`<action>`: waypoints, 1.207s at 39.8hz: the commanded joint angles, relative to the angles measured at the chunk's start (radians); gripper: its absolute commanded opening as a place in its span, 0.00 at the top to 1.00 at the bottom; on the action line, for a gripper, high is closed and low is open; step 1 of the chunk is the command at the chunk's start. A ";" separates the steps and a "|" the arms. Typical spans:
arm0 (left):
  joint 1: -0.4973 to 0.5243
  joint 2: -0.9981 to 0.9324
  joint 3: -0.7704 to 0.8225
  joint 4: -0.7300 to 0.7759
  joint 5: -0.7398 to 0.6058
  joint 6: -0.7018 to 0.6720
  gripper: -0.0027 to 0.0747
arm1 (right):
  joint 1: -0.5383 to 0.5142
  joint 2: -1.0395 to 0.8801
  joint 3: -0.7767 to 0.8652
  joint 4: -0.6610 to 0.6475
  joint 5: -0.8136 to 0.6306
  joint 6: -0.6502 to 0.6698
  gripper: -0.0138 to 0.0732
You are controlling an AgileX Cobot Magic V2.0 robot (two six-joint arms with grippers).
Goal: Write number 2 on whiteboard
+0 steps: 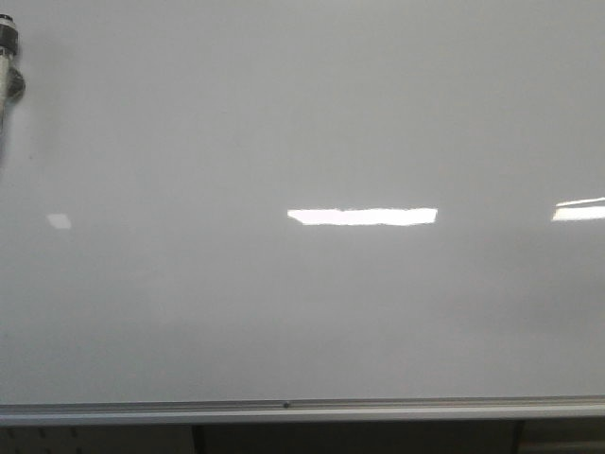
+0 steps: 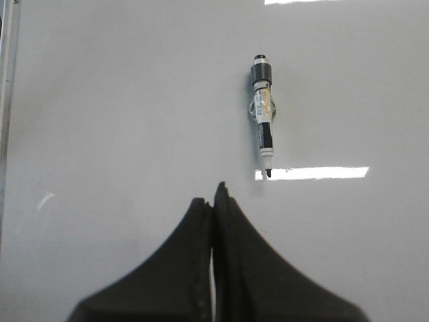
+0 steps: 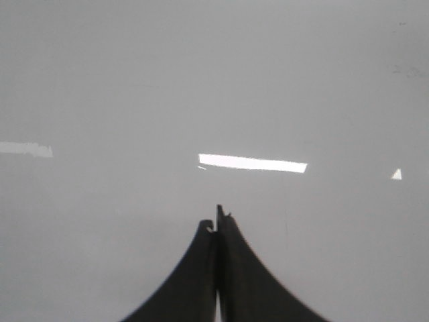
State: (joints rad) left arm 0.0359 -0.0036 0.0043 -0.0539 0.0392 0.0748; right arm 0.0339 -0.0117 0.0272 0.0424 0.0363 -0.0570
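whiteboard [image 1: 302,312] blank, both jaws clenched on nothing; open the left gripper [image 2: 213,194] wide and straddle the marker [image 2: 263,111] mid-barrel.

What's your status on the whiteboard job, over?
Left gripper shut, empty; right gripper shut, empty. Marker lies uncapped on the whiteboard, ungrasped. No digit visible. Nothing in the way.
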 commanded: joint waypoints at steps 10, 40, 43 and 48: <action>-0.004 -0.019 0.023 0.000 -0.086 0.000 0.99 | -0.001 -0.014 0.000 0.000 -0.082 -0.005 0.92; -0.004 -0.019 -0.033 -0.009 -0.256 -0.016 0.99 | -0.001 -0.014 -0.074 0.000 -0.080 -0.005 0.92; -0.004 -0.017 -0.099 -0.009 -0.214 -0.016 0.99 | -0.001 -0.014 -0.130 0.000 -0.042 -0.005 0.92; -0.004 0.002 -0.236 -0.002 -0.107 -0.016 0.99 | -0.002 -0.011 -0.240 0.000 0.045 -0.005 0.92</action>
State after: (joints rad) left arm 0.0359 -0.0036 -0.1207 -0.0539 -0.0456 0.0712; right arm 0.0339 -0.0117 -0.1099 0.0424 0.1018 -0.0570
